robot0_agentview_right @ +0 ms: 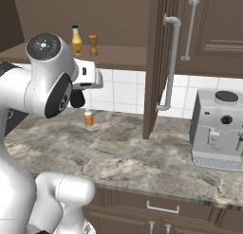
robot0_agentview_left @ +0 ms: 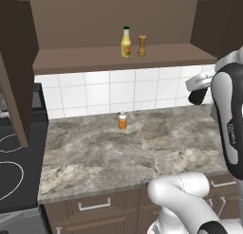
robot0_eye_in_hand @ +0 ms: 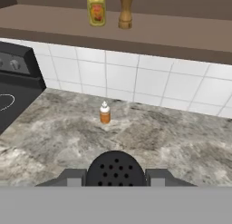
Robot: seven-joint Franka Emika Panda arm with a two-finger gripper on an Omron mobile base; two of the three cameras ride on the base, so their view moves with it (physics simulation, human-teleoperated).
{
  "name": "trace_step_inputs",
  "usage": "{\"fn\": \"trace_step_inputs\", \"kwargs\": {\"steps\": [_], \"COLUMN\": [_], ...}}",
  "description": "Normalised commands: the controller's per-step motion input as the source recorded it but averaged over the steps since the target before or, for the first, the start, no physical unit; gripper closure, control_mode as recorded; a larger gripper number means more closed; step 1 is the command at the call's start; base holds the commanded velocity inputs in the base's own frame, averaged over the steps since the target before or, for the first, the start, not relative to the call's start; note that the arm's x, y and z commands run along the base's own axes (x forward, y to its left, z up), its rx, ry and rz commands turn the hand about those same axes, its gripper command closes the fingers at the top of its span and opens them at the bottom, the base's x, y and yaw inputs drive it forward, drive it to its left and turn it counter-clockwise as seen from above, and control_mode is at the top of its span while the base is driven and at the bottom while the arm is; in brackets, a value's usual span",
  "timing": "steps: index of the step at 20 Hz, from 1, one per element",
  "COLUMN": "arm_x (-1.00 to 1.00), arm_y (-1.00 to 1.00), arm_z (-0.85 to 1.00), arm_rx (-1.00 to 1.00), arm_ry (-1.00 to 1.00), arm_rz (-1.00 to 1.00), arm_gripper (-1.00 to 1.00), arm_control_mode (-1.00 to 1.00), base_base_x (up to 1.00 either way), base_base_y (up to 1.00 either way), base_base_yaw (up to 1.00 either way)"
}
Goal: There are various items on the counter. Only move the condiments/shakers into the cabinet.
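Note:
A slim yellow squeeze bottle and a brown wooden shaker stand side by side on the cabinet shelf. My gripper hovers above the counter, below shelf height and right of the two on it. It is shut on a small black shaker, whose perforated top shows between the fingers.
A small orange bottle stands on the counter near the tiled wall. A black stove is to the left, a coffee machine to the right. Open cabinet doors flank the shelf.

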Motion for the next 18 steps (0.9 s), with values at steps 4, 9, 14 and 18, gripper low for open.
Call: {"fn": "trace_step_inputs", "kwargs": {"steps": [4, 9, 14, 18], "arm_x": [-0.09, -0.04, 0.01, 0.14], "arm_y": [-0.01, -0.08, -0.01, -0.05], "arm_z": [0.19, 0.28, 0.17, 0.14], "arm_rx": [0.0, 0.0, 0.0, 0.02], "arm_ry": [-0.3, -0.42, -0.2, 0.02], "arm_rz": [-0.05, -0.07, -0.08, 0.0], "arm_gripper": [1.0, 1.0, 1.0, 1.0], "arm_control_mode": [-1.0, -1.0, -1.0, -1.0], "base_base_x": [0.0, 0.0, 0.0, 0.0], "base_base_y": [0.0, 0.0, 0.0, 0.0], "base_base_yaw": [0.0, 0.0, 0.0, 0.0]}}
